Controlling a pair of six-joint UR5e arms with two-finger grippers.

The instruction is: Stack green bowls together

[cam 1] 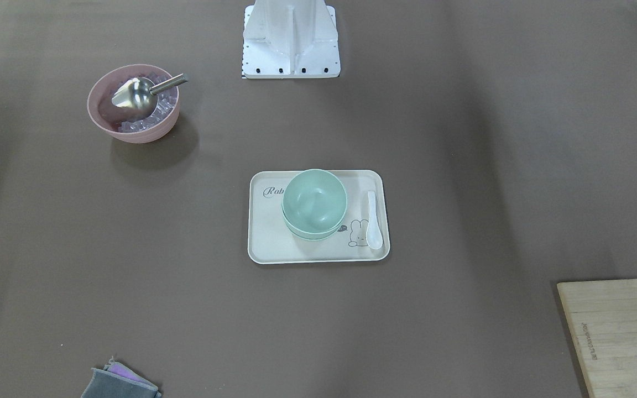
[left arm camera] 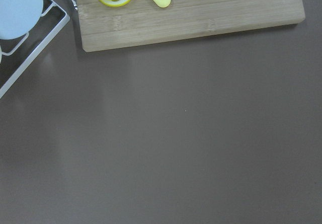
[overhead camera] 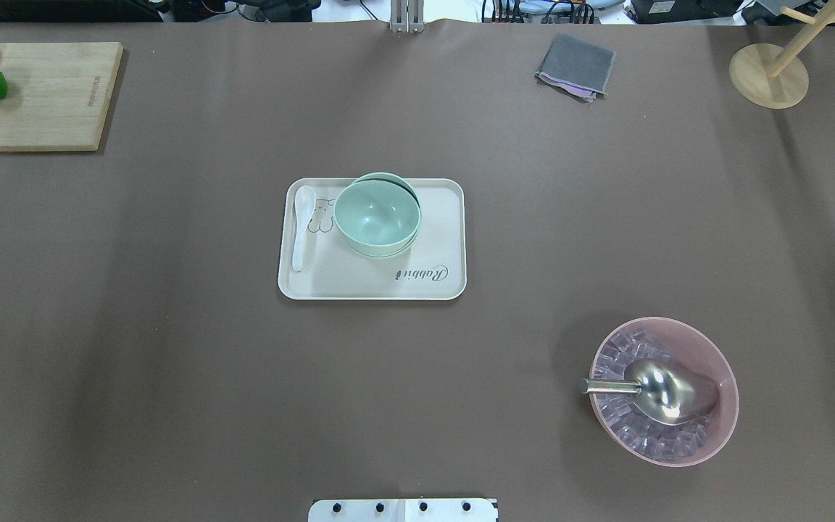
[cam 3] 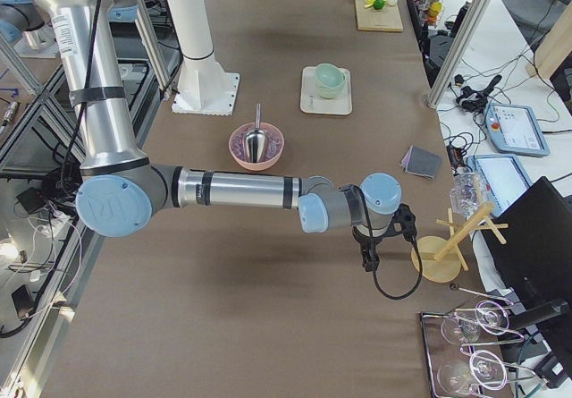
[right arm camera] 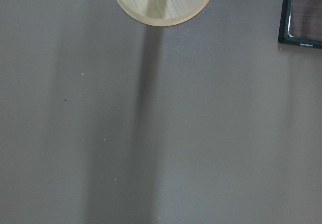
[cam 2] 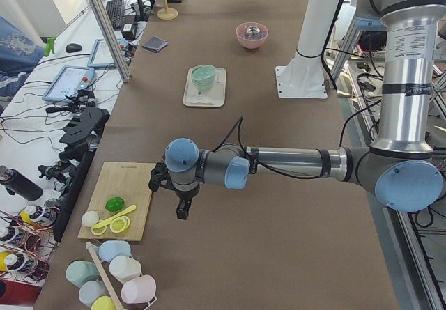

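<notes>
The pale green bowls [cam 1: 314,202] sit nested in one stack on a cream tray [cam 1: 274,243] at the table's middle. The stack also shows in the overhead view [overhead camera: 377,216] and, small, in both side views [cam 2: 203,76] [cam 3: 328,78]. I cannot tell how many bowls are in it. My left gripper [cam 2: 182,212] hangs over bare table beside the cutting board, far from the tray. My right gripper [cam 3: 368,259] hangs near the wooden stand, also far from the tray. Both show only in side views, so I cannot tell if they are open or shut.
A white spoon [overhead camera: 301,226] lies on the tray beside the stack. A pink bowl [overhead camera: 707,348] holds ice and a metal scoop [overhead camera: 660,390]. A cutting board [overhead camera: 48,94] with lime and lemon, a grey cloth [overhead camera: 575,65] and a wooden stand [overhead camera: 758,76] sit along the far edge.
</notes>
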